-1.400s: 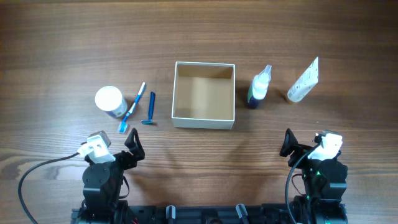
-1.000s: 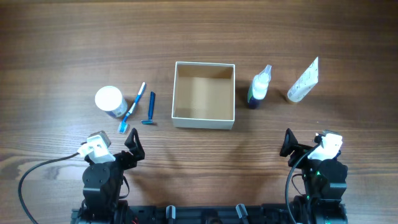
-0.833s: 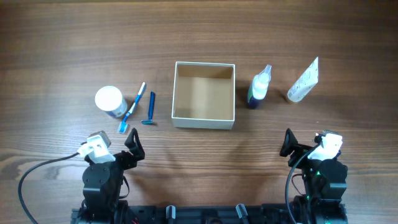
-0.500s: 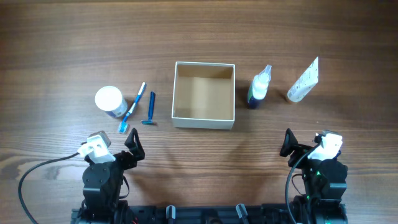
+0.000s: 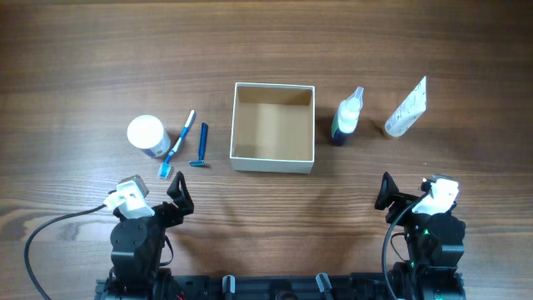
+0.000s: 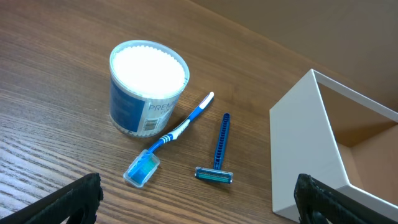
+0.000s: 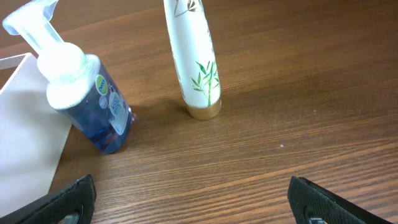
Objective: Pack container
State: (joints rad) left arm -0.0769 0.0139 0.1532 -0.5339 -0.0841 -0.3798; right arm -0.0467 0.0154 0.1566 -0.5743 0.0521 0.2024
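Left jaws and right jaws are both spread wide with nothing between them. In each wrist view we only catch the two tips, out at the bottom corners. Both sit low at the near side of the tabletop (image 5: 83, 50), well apart from everything.

In front of the left jaws we've got a razor (image 6: 219, 151), a toothbrush (image 6: 171, 137) and a jar (image 6: 148, 87). In front of the right ones are a pump bottle (image 7: 87, 93) and a tube (image 7: 194, 59), both upright.

The box (image 5: 273, 162) sits in the middle between those two groups, flat on its base and touching none of them. Nothing is inside it as far as we can see.

Our guess on handling: it's thin cardboard, so light and fairly stiff, but the walls would buckle under a hard squeeze and it would skate if bumped. If it needs holding, we'd pinch one wall at the rim, near a corner where it's strongest.

The mouth points straight up. It's square, so there's no real long axis, and its sides look roughly lined up with the overhead view.
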